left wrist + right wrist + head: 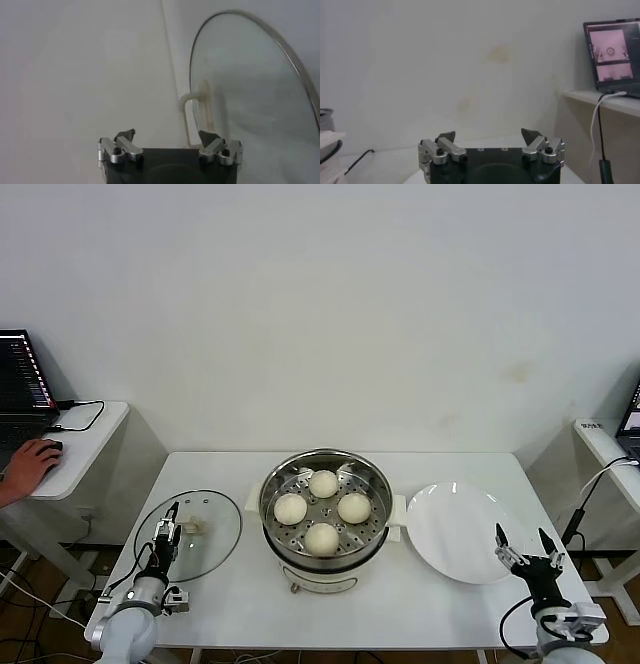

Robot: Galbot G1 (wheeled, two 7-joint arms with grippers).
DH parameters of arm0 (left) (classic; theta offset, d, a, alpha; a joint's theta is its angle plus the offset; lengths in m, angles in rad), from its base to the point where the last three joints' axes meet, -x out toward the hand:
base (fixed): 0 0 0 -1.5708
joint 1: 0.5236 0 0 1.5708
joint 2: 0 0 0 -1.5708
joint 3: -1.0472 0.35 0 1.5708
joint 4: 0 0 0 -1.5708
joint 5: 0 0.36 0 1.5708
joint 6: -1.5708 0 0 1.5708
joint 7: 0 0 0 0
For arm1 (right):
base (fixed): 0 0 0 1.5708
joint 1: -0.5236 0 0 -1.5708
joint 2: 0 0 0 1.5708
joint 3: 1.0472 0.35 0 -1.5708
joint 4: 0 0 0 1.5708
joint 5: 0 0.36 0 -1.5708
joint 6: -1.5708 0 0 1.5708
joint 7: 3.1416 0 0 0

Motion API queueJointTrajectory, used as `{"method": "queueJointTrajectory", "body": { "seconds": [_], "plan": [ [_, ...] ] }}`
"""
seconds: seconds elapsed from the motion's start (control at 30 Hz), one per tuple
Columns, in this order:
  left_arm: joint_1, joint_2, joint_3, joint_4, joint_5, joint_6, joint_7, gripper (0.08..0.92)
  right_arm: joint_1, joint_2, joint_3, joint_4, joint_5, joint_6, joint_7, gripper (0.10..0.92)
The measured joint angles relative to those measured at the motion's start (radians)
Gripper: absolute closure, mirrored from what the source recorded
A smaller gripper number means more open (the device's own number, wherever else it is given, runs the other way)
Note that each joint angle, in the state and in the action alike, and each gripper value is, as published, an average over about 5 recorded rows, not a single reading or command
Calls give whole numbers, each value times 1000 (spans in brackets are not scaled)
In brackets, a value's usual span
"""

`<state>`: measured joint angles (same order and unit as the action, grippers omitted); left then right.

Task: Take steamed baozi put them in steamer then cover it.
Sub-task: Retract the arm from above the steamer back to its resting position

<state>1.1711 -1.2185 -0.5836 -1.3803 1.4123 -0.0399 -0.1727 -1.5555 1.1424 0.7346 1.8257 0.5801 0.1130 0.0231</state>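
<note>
Baozi [322, 539] — four seated in steamer [372, 529]. Cover [220, 529] unplaced; handle to be grasped by left end effector [168, 527], spread empty — right end effector [522, 547] likewise.

The head camera looks down over the whole table [240, 584]; each wrist camera peers low past its own jaws.
</note>
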Motion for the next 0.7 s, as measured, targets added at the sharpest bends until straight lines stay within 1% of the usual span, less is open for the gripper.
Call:
{"method": "queueJointTrajectory", "body": {
  "seconds": [0.7],
  "plan": [
    [-121, -20, 33, 99, -22, 34, 34, 177, -17, -5, -3, -28, -21, 17, -4, 202]
  ]
}}
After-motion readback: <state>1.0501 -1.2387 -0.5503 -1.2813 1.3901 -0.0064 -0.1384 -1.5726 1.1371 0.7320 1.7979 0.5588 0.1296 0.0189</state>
